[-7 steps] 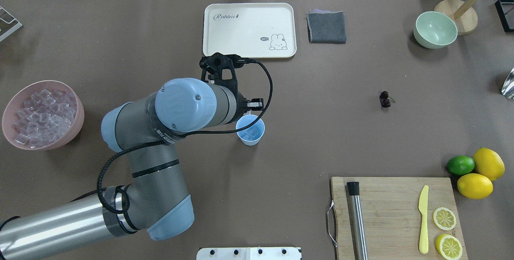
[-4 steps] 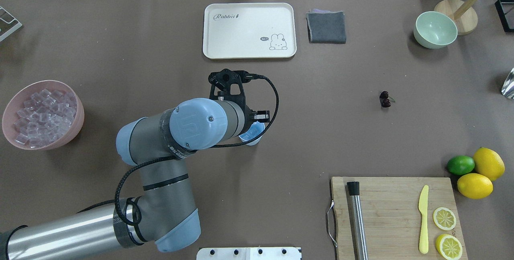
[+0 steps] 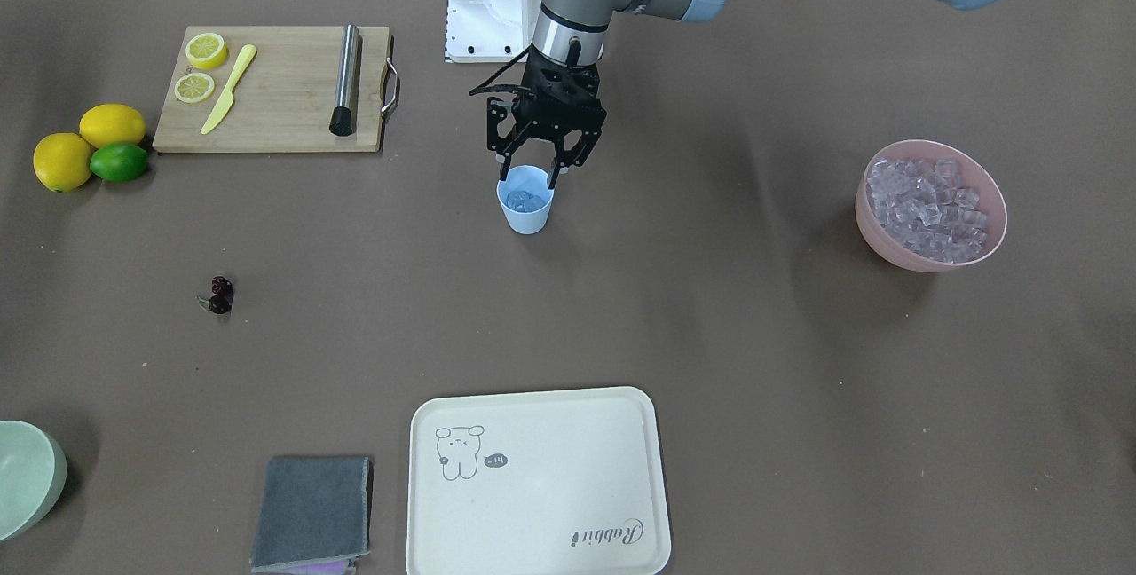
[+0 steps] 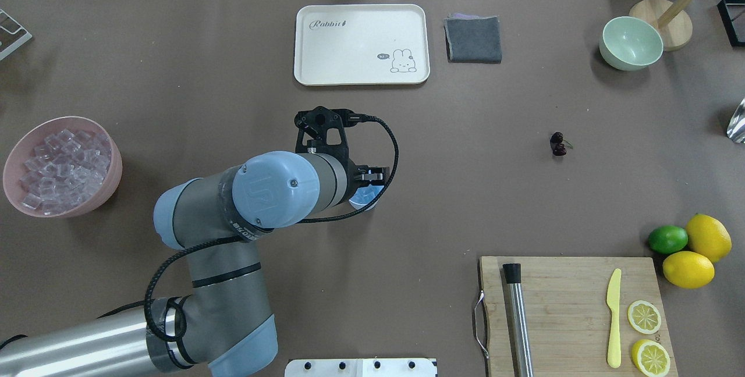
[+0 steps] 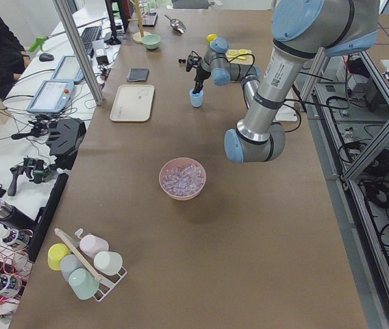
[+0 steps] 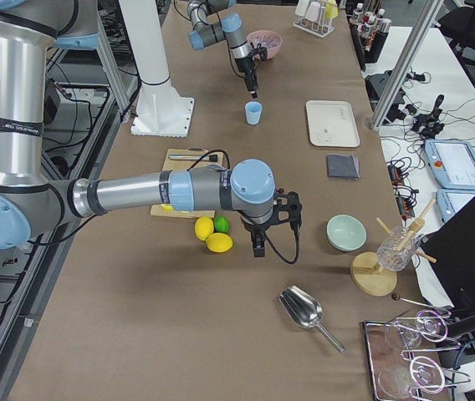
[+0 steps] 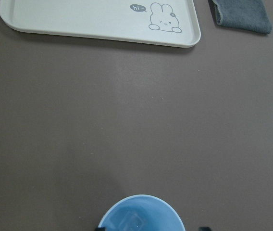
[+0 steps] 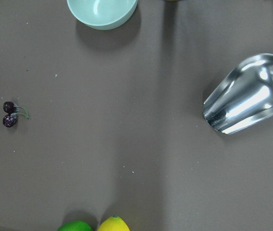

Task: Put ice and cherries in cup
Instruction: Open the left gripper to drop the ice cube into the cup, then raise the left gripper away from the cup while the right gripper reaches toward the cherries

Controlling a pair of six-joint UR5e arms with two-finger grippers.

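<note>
Your worktop (image 3: 737, 318) is covered in plain brown sheeting. The cup (image 3: 526, 209) stands upright near its middle, and you can see ice (image 3: 524, 200) lying at its bottom. The left gripper (image 3: 532, 172) hangs directly over the cup's rim with its fingers spread wide, one to either side of the opening, holding nothing. More ice fills the pink bowl (image 3: 923, 257), well apart on the robot's left. The cherries (image 3: 218, 295) lie on the bare worktop, well apart from the cup toward the robot's right. The right gripper (image 6: 258, 248) hovers near a lemon (image 6: 218, 242); you cannot tell whether it is spread or closed.
</note>
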